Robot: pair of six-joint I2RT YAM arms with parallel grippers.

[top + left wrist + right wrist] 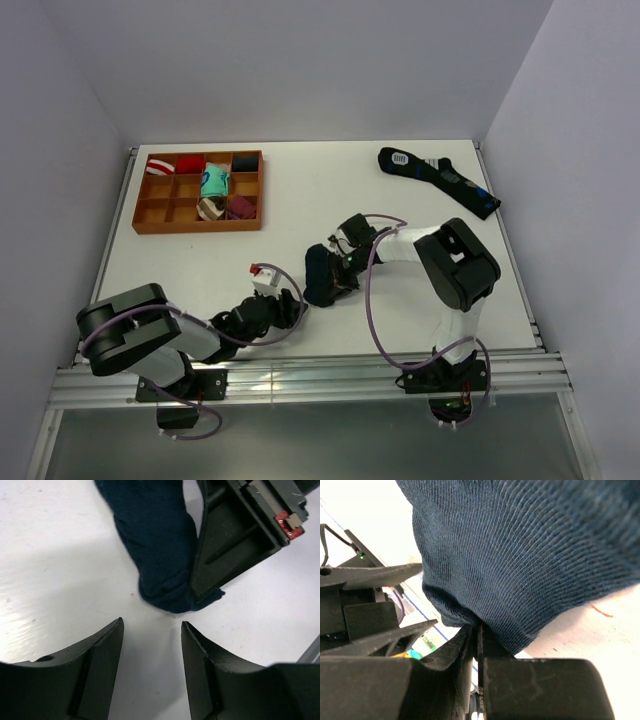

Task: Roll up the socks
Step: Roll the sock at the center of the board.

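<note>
- Your right gripper (pixel 479 630) is squeezing shut on the end of the socks (pixel 520 555), pinching the dark blue cloth between its tips.
- Your left gripper (pixel 151 625) is standing open and holding nothing, with bare table (pixel 50 555) showing between its two fingers (pixel 107 645).
- The socks are lying on the table just in front of those open fingers, not touching them.
- The right gripper is pointing toward the left one, and the two are sitting close together, with the sock end between them.
- A brown tray (pixel 195 228) of bright sock bundles is sitting far beyond the left gripper.
- A long black sock (pixel 440 180) with blue patches is lying far beyond the right gripper.
</note>
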